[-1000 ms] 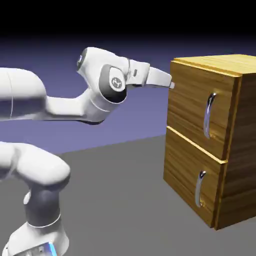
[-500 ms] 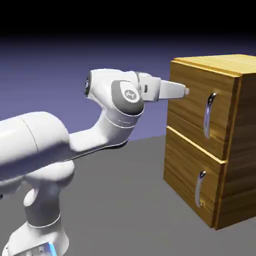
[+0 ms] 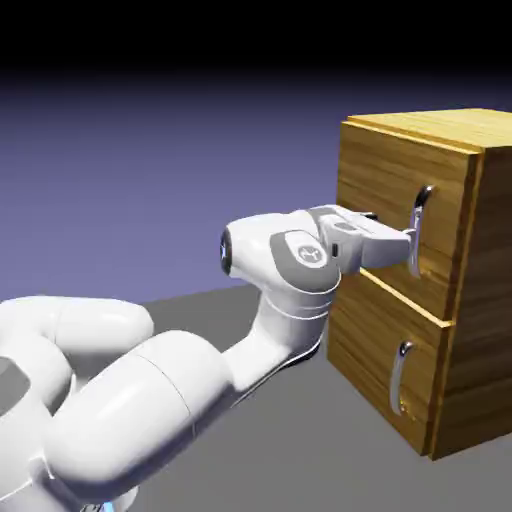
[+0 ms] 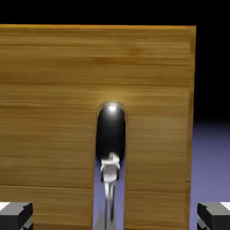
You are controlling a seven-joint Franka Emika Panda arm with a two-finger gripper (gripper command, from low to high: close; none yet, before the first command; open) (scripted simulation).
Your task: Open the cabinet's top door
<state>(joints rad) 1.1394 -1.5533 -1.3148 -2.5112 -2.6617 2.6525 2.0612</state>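
Exterior view: cabinet (image 3: pixel 485 270) at the right side of the frame, wood-grained, with two front panels stacked one above the other. Top door (image 3: pixel 375 175) in the upper right of the frame, shut; its curved silver handle (image 3: pixel 416 255) stands vertical near the door's right edge. Lower panel (image 3: pixel 370 340) in the lower right, also shut, with a shorter silver handle (image 3: pixel 398 380). A light seam runs between the two panels.

White arm (image 3: pixel 180 400) enters from the lower left and reaches to the right of centre. Gripper (image 3: pixel 408 240) is at the upper handle; contact with it cannot be told from this view.

Hand view: gripper open, jaws wide apart, one fingertip (image 4: pixel 17 215) in the lower left corner, the other (image 4: pixel 214 215) in the lower right corner. The handle lies between them, near the middle of the frame and running down to the bottom edge, apart from both tips. Nothing gripped. Door face fills most of the frame; its top edge crosses near the top, its side edge runs down the right. Dark backdrop (image 4: pixel 213 67) at upper right, blue-violet below.
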